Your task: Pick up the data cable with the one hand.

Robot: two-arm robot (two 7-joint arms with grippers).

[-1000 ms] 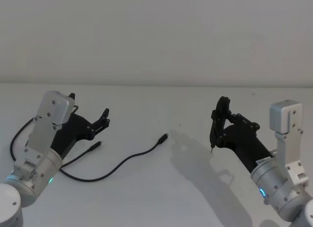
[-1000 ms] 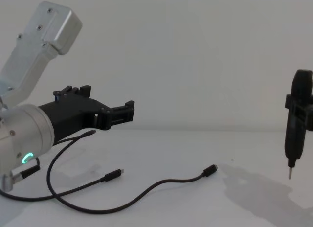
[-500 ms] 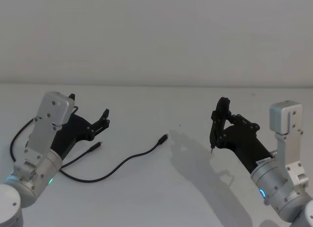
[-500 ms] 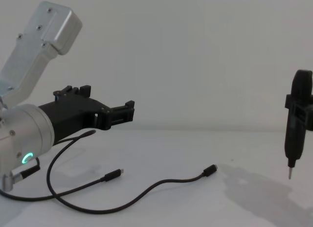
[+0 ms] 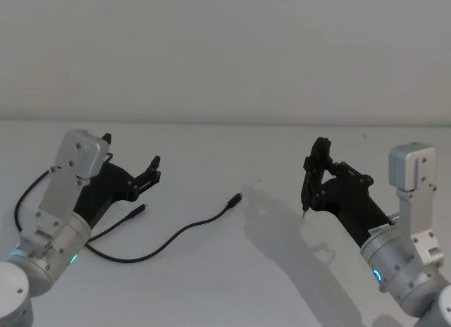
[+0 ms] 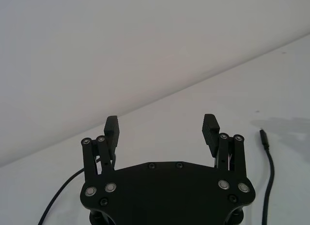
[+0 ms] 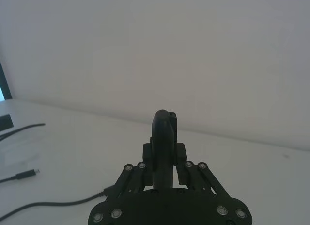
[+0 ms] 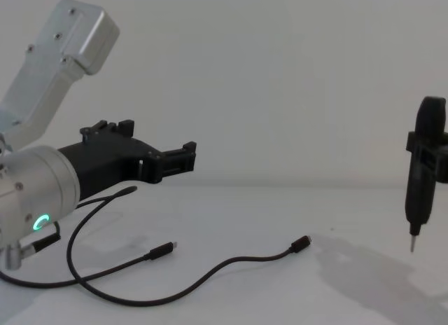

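Note:
The data cable [image 5: 184, 231] lies on the white table as a thin black cord in a loose curve, and its small plug [image 5: 237, 198] points toward the middle. It shows again as the cable [image 8: 231, 265] and the cable [image 6: 267, 162]. My left gripper [image 5: 153, 169] hovers open above the table, to the left of the cable's curve, touching nothing. From the side, the left gripper [image 8: 183, 155] sits well above the cord, and the left gripper [image 6: 161, 125] has nothing between its fingers. My right gripper [image 5: 318, 180] is shut on a slim black pointed tool [image 8: 418, 178], held upright.
A second plug end [image 5: 138, 210] lies near the left arm, its cord running off under that arm. The cord also loops back behind the left wrist [image 5: 25, 196]. A bare white table [image 5: 232, 285] spreads between the arms, and a plain wall stands behind.
The left gripper has risen slightly and edged forward. The cable has not moved; the right arm has risen slightly.

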